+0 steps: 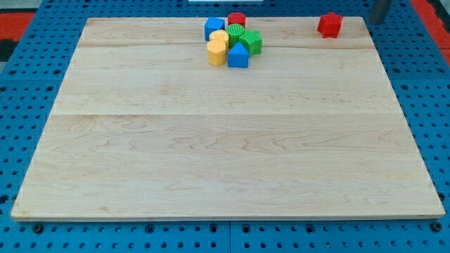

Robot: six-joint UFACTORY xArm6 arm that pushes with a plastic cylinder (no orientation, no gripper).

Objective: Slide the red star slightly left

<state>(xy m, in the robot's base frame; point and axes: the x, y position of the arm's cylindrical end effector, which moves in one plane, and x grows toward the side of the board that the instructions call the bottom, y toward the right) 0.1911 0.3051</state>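
One rod is showing at the view's top right corner, and I am seeing only a short dark stretch of it; my tip (377, 22) is sitting just past the board's right edge, to the view's right of the red star (329, 24) and apart from it, with a clear strip of wood between them. There is no pincer on this arm, just the bare rod, so I am reporting nothing spread or pressed together. The red star is resting alone near the top edge of the board (225, 154), toward the right, well apart from the other blocks. Those are crowding together near the top centre: a red cylinder (236, 20) at the back, a blue cube (214, 27) to its left, a green cylinder (235, 33) in the middle, a green star (252, 42) on the cluster's right, two yellow blocks (217, 49) on its left whose shapes I cannot make out exactly, and a blue triangle (238, 55) at the front. They are touching or nearly touching one another. The pale wooden board is lying on a blue pegboard (21, 105) that is framing it on all sides.
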